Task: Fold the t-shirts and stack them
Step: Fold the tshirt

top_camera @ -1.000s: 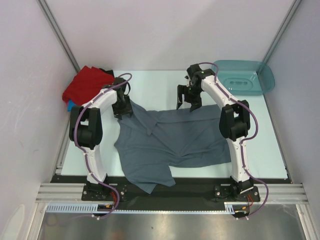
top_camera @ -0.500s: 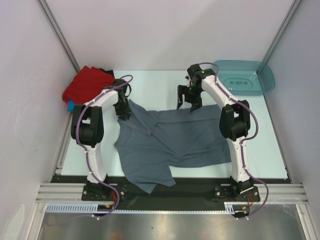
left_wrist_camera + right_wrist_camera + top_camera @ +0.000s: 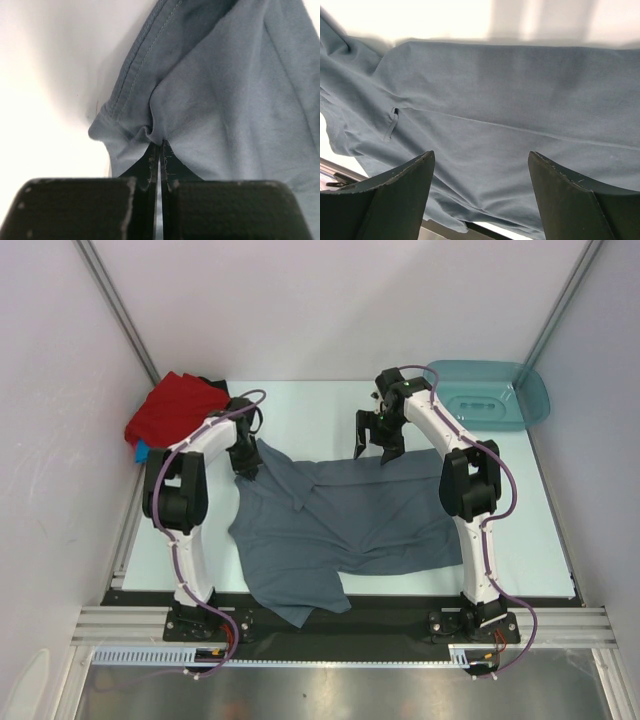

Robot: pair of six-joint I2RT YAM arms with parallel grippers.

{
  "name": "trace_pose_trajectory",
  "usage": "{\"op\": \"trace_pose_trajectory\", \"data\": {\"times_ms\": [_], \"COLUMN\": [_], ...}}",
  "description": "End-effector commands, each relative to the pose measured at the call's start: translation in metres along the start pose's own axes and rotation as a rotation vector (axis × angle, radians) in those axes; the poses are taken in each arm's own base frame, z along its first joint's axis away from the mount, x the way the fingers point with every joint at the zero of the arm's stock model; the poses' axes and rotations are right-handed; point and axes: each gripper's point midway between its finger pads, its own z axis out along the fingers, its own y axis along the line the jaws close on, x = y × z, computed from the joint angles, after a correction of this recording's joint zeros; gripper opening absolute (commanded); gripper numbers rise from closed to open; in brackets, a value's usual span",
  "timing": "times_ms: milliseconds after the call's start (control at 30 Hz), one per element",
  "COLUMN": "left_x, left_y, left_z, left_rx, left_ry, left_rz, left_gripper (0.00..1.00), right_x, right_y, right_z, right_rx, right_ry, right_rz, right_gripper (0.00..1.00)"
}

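Pinching the slate grey-blue t-shirt (image 3: pixel 340 525) with my left tool (image 3: pixel 159 150): jaws pressed together on a small gathered fold of cloth just inside a stitched hem, at about 10 o'clock on the garment seen from overhead. Cloth puckers where the tips bite; pale counter (image 3: pixel 310 410) shows on the 9 o'clock side of the hem in the left wrist view. My right tool (image 3: pixel 480 165) is spread wide and holds nothing; it hangs over the shirt's far edge at about 1 o'clock. Whether its tips touch the cloth I cannot tell. Shirt lies spread and creased across the middle of the counter, its 6 o'clock end draped over the near edge. Crumpled at the counter's 10 o'clock corner: the red t-shirt (image 3: pixel 175 408), with a sliver of the bright blue t-shirt (image 3: pixel 140 450) at its 7 o'clock side. At 2 o'clock, the teal tub (image 3: pixel 490 395), well apart from the grey-blue shirt.
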Motion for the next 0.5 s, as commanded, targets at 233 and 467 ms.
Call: {"op": "trace_pose_trajectory", "data": {"times_ms": [233, 467], "left_x": [0.001, 0.020], "left_y": [-0.005, -0.002], "left_z": [-0.050, -0.051], "left_rx": [0.062, 0.073], "left_ry": [-0.040, 0.008], "left_rz": [-0.008, -0.010], "left_gripper": [0.00, 0.00], "right_x": [-0.007, -0.009], "right_y": [0.013, 0.014], "right_z": [-0.013, -0.011], "right_rx": [-0.043, -0.049], "right_ry": [-0.031, -0.031], "right_rz": [-0.016, -0.019], "right_gripper": [0.82, 0.82]}}
